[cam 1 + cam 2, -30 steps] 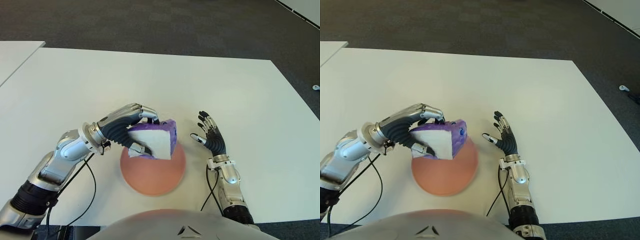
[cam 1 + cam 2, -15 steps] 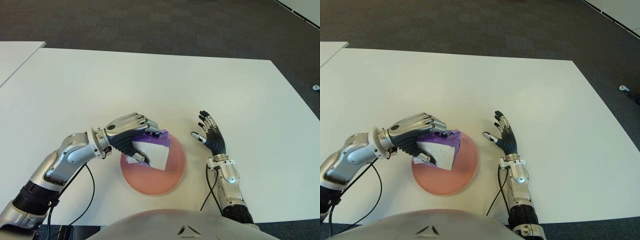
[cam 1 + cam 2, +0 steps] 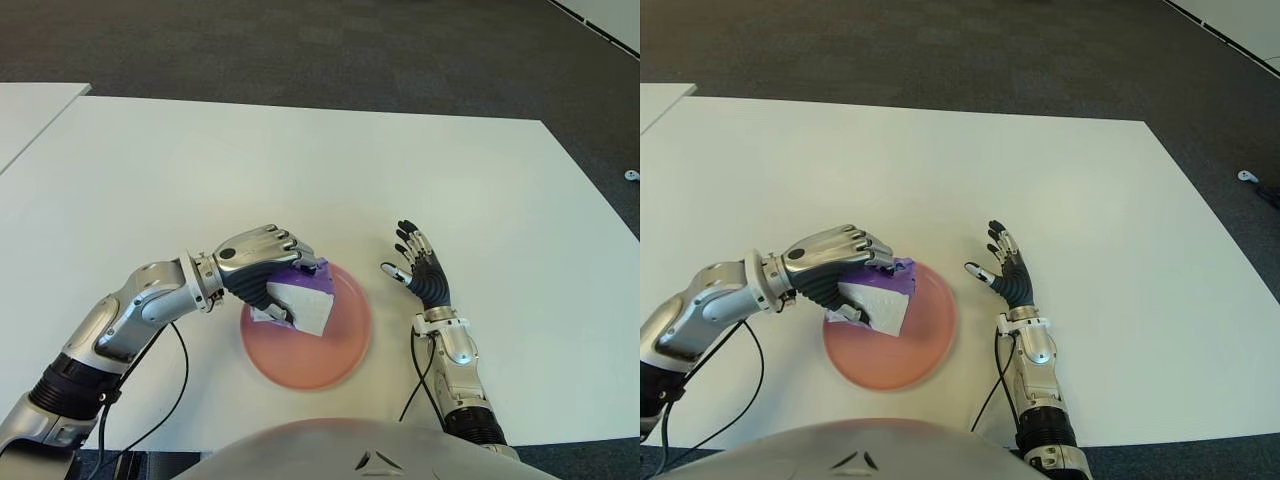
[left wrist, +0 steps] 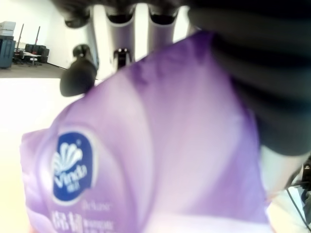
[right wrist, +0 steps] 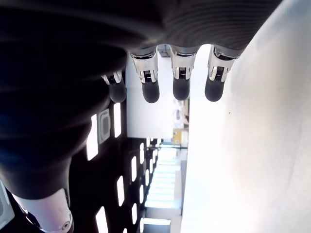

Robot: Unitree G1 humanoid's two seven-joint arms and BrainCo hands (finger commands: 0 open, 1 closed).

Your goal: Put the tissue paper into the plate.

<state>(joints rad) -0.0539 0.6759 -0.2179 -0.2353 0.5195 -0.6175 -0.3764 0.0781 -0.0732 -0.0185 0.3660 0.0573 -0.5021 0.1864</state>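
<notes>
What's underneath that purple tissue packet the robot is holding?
The pink plate lies under the tissue packet, which the left hand grips from above. The packet hides whether its underside touches the plate. The right hand shows open, right of the plate.

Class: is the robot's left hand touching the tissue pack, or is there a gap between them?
Touching. In the left eye view the left hand has its fingers curled over the tissue pack above the plate; the left wrist view shows fingers pressed against the purple wrapper.
</notes>
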